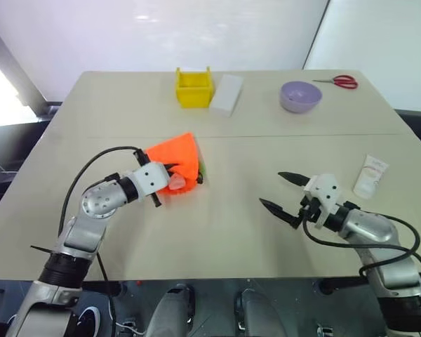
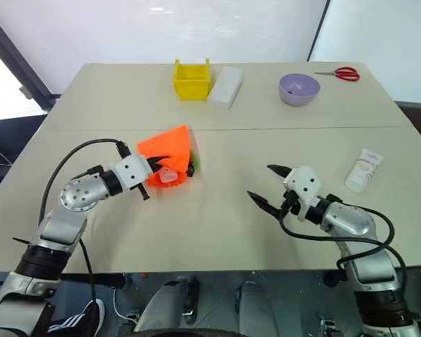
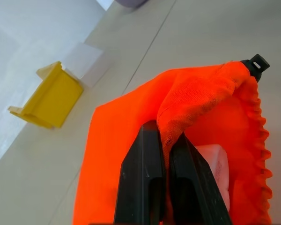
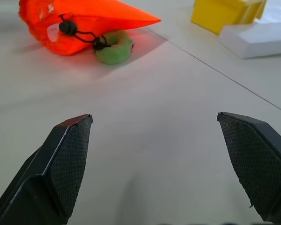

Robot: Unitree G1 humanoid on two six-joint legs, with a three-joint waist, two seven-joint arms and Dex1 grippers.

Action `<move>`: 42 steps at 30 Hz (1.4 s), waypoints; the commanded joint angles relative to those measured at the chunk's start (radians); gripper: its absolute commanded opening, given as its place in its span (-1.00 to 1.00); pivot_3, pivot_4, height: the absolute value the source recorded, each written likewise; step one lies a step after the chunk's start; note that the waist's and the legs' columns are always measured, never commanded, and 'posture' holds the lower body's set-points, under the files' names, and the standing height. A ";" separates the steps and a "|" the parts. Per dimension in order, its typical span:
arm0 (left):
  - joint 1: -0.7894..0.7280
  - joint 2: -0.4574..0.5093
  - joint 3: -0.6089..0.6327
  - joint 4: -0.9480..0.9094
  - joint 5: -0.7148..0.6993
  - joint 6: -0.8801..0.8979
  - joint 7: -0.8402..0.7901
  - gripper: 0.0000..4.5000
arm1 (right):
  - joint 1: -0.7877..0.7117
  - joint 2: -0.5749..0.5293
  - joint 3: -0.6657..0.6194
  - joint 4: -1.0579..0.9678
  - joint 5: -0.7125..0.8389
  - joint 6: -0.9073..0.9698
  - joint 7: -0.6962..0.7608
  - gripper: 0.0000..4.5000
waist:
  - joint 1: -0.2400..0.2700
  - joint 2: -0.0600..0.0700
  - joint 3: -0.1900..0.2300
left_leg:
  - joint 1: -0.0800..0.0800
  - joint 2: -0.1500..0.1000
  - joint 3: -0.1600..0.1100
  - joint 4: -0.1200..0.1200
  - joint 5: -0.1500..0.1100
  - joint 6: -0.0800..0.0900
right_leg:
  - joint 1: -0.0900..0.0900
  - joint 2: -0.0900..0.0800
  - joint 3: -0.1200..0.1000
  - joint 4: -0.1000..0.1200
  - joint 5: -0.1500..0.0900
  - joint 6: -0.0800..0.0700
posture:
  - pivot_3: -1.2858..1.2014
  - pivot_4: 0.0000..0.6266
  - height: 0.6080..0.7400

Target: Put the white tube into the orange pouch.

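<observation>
The orange pouch (image 1: 177, 158) sits left of the table's middle. Its peak is lifted, and its black cord and green ring (image 4: 113, 47) rest on the table. My left gripper (image 3: 164, 129) is shut on a fold of the fabric at its mouth. Inside the mouth lies a small pale thing (image 3: 215, 164) with faint print; I cannot tell what it is. A white tube (image 1: 370, 175) with red print lies flat on the table at the right. My right gripper (image 1: 270, 188) hovers between pouch and tube, open and holding nothing.
Along the far edge stand a yellow bin (image 1: 194, 88), a white rectangular block (image 1: 226, 93), a purple bowl (image 1: 299, 96) and red scissors (image 1: 344, 81). A seam crosses the table behind the pouch.
</observation>
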 commanded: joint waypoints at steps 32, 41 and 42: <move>-0.057 -0.063 -0.050 0.083 0.048 -0.105 0.043 -0.97 | -0.486 -0.087 -0.334 0.454 -0.163 0.907 -0.674 1.00 | -0.001 0.001 0.000 | 0.000 0.005 0.010 0.000 0.000 0.002 | -0.003 0.002 0.000 0.000 0.004 0.001 | 0.03 -0.52 1.00; -0.037 -0.067 -0.047 0.049 0.051 -0.082 0.056 -0.97 | -0.593 -0.061 -0.392 0.525 -0.115 1.015 -0.683 1.00 | -0.004 0.001 0.000 | -0.001 0.006 0.011 0.000 0.000 0.002 | -0.003 0.003 0.000 0.001 0.004 0.001 | 0.03 -0.52 1.00; -0.038 -0.069 -0.047 0.048 0.050 -0.080 0.058 -0.97 | -0.601 -0.063 -0.390 0.530 -0.114 1.022 -0.682 1.00 | -0.004 0.001 0.000 | -0.001 0.006 0.011 0.000 0.000 0.002 | -0.003 0.003 0.000 0.001 0.004 0.001 | 0.03 -0.52 1.00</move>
